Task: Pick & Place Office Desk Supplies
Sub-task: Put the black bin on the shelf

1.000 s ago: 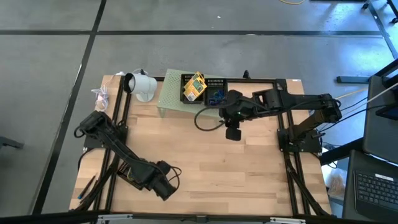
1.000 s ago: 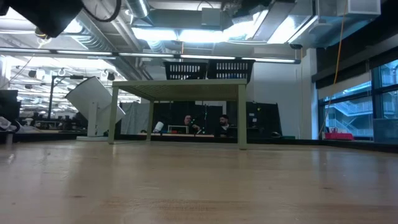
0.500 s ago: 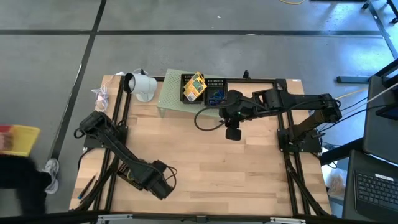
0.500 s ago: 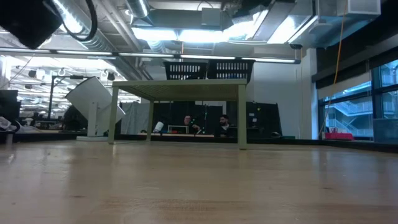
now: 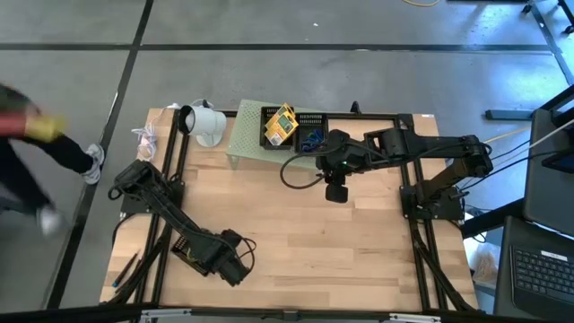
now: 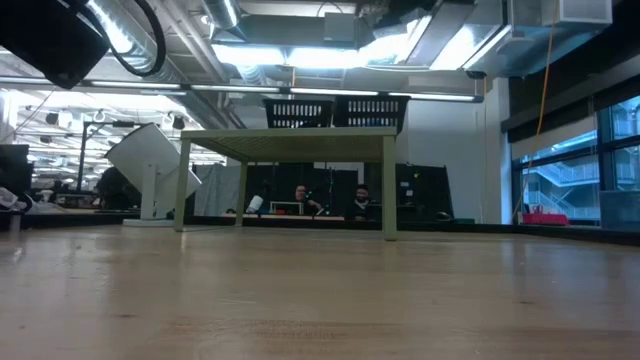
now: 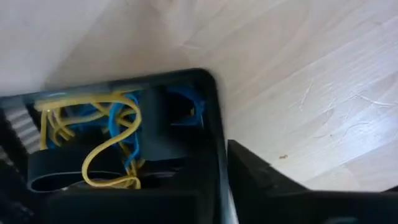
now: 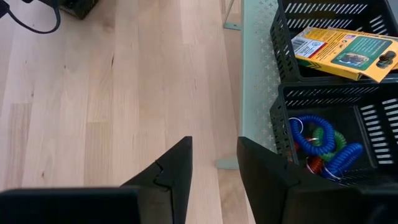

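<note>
Looking down from above, the right pincer (image 5: 334,192) hangs over bare wood beside the pale green riser (image 5: 244,135). Its wrist camera shows what the two black baskets (image 8: 323,37) just ahead hold: a yellow-green card box (image 8: 342,45) in one, blue, green and red coiled loops (image 8: 320,144) in the other. Its fingers (image 8: 177,168) stand partly apart with nothing between them. The left pincer (image 5: 235,266) sits low near the counter (image 5: 359,251) front edge; I cannot tell how its fingers stand. Wide open wood lies between the two arms.
</note>
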Motion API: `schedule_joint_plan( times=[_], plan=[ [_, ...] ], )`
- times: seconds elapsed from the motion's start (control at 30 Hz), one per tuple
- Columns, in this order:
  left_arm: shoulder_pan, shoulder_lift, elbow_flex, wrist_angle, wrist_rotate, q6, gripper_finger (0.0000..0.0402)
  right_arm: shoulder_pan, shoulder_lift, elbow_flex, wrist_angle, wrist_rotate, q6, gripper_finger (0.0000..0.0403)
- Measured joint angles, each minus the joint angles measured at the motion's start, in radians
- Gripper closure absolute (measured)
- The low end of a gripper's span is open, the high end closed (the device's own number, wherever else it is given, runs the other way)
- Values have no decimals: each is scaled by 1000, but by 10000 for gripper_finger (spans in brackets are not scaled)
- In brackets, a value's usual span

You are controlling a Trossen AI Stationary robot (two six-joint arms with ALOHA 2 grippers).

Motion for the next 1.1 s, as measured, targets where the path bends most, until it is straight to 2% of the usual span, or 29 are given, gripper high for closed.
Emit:
schedule_joint_plan(
  times=[0.07,0.3,0.57,0.67,0.9,1.1],
  plan=[
    [2,0,0,-1,-7,-2,389,0,0,0,0,0,0,272],
    [14,0,37,-3,17,33,394,0,0,0,0,0,1,272],
    [14,0,213,-88,-39,199,396,0,0,0,-1,0,2,272],
    [14,1,299,-156,-115,285,397,0,0,0,-2,0,2,272],
    [11,1,490,-314,-366,465,397,0,0,0,-5,0,2,272],
    [12,1,621,-490,-517,573,398,0,0,0,-6,0,3,272]
  ],
)
